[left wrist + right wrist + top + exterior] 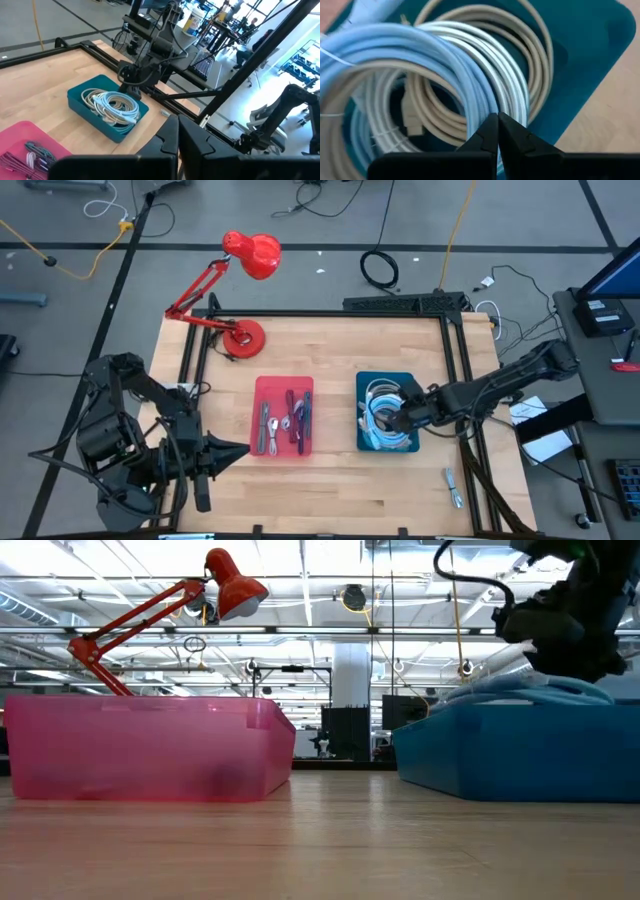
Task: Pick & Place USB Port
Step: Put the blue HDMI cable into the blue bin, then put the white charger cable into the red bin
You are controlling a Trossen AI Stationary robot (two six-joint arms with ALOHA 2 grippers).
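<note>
Waiting just left of the shallow red plastic tray point(284, 388), the left gripper point(238, 448) has its fingers together, empty. Right of that tray, the right gripper point(392, 420) hangs fingers together over coiled white and pale-blue cables point(381, 418) in the teal plastic bin point(403, 383). Closed fingers may snag neighbouring loops, dragging the tangle.

Bright even light comes from ceiling strips point(120, 585) (seen in low view); shadows are soft, near cables point(445, 65) slightly blurred.

Wooden table point(330, 490); red tray point(284, 386), blue bin point(405, 383), lamp point(243, 335)
</note>
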